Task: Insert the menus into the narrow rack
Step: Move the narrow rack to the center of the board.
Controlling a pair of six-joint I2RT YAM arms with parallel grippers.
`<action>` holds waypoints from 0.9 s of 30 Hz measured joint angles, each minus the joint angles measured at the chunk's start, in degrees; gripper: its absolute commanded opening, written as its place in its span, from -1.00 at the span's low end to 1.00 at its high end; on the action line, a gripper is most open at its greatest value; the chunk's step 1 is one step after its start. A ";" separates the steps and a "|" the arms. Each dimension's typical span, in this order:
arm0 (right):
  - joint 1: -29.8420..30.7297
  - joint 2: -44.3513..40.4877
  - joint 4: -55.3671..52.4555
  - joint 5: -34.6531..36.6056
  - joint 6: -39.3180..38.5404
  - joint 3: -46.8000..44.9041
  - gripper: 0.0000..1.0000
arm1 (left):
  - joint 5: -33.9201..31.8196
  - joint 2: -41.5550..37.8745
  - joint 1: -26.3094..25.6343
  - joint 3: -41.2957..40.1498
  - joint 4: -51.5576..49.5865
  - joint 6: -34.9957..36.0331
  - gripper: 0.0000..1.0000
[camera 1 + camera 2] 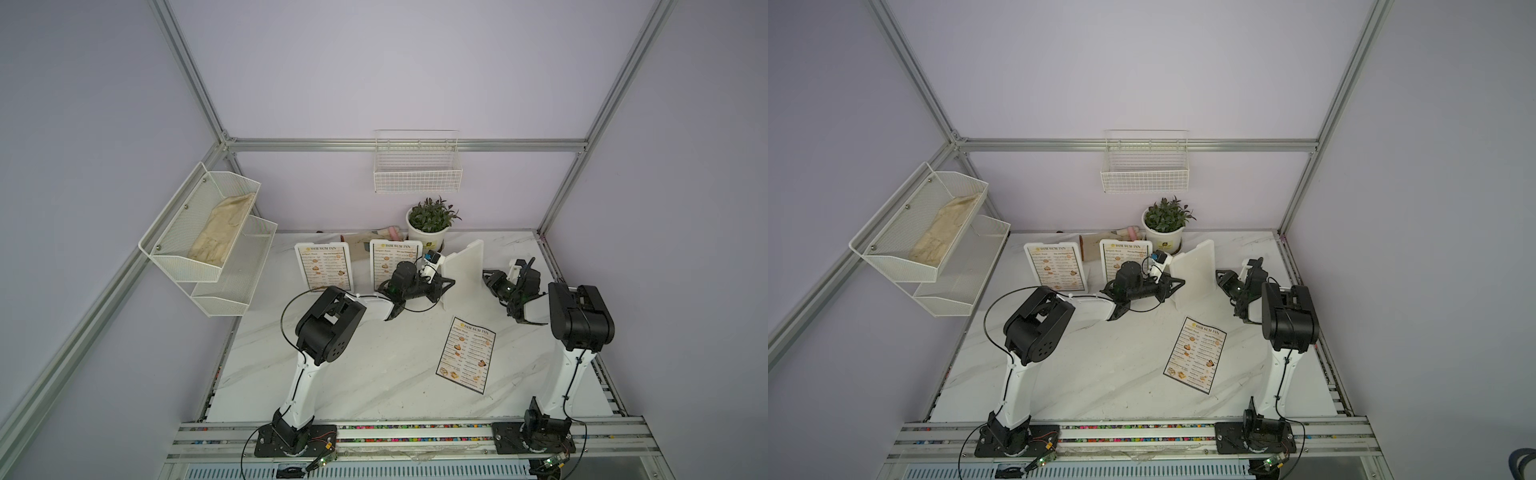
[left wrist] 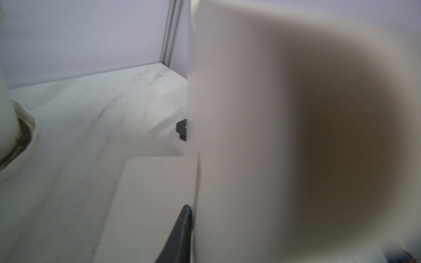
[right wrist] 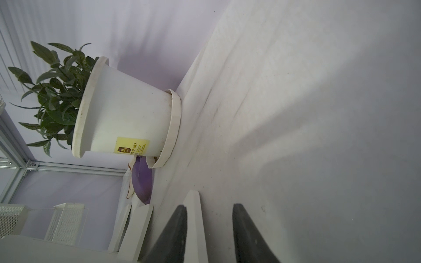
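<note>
On the white marbled bench (image 1: 374, 374), a white plastic upright stand (image 1: 463, 268) sits turned between the two arms. Two black-bordered paper "DIM SUM INN" menus (image 1: 324, 266) stand at the back in stands of the same kind, and the third menu (image 1: 466, 355) lies flat nearer the front, apart from every stand. The left gripper (image 1: 444, 286) has one dark finger (image 2: 182, 234) against the turned stand's edge and the other hidden, so I cannot tell whether it is clenched; the right gripper (image 1: 487, 276) is released, fingers (image 3: 173, 239) parted at the opposite edge.
</note>
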 measured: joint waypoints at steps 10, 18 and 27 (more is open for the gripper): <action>0.57 -1.75 0.46 -1.70 -0.55 -1.38 -0.25 | 2.36 -12.94 1.18 -17.46 2.40 1.40 -0.77; 4.46 -5.40 -1.07 -2.08 -1.86 -3.10 -0.23 | 1.79 -23.98 2.34 -29.99 1.36 5.40 -0.77; 14.23 -14.10 -4.44 1.64 -6.21 -4.24 -0.20 | 1.14 -33.14 7.06 -41.40 2.73 8.31 -0.61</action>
